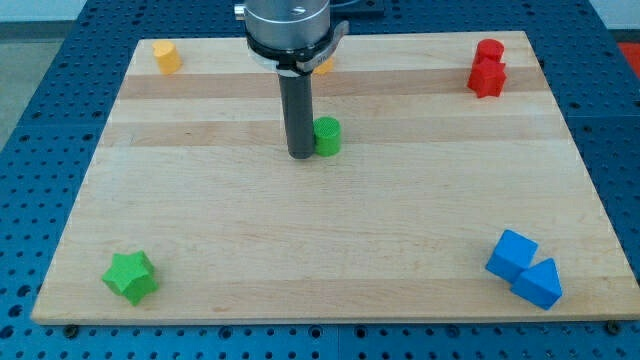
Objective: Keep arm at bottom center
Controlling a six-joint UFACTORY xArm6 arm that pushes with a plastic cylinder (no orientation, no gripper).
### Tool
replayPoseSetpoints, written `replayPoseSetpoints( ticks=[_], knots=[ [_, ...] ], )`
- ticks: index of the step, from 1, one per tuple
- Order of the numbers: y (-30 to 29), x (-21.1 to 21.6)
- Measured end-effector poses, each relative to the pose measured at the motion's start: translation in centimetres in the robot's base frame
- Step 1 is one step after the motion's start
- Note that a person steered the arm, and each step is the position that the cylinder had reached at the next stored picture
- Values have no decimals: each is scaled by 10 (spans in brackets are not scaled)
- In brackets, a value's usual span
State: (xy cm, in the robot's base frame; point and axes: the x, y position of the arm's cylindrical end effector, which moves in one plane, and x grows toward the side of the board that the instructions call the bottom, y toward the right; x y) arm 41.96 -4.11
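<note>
My tip [300,155] rests on the wooden board [330,250] in the upper middle of the view. A green cylinder [327,136] stands just to the tip's right, touching or nearly touching the rod. A green star block [131,276] lies at the view's bottom left. Two blue blocks sit at the bottom right, a cube [511,255] and a wedge-like one [538,284], touching each other.
A yellow cylinder [166,56] stands at the top left. Two red blocks [487,68] sit stacked close together at the top right. An orange block [324,66] is mostly hidden behind the arm's head at the top middle. Blue perforated table surrounds the board.
</note>
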Motion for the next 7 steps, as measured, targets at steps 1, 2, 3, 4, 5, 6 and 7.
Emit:
replayPoseSetpoints(
  ticks=[1, 2, 3, 4, 5, 6, 7],
  knots=[
    [9, -2],
    [64, -31],
    [65, -32],
    [54, -29],
    [33, 3],
    [28, 39],
    [25, 68]
  ],
)
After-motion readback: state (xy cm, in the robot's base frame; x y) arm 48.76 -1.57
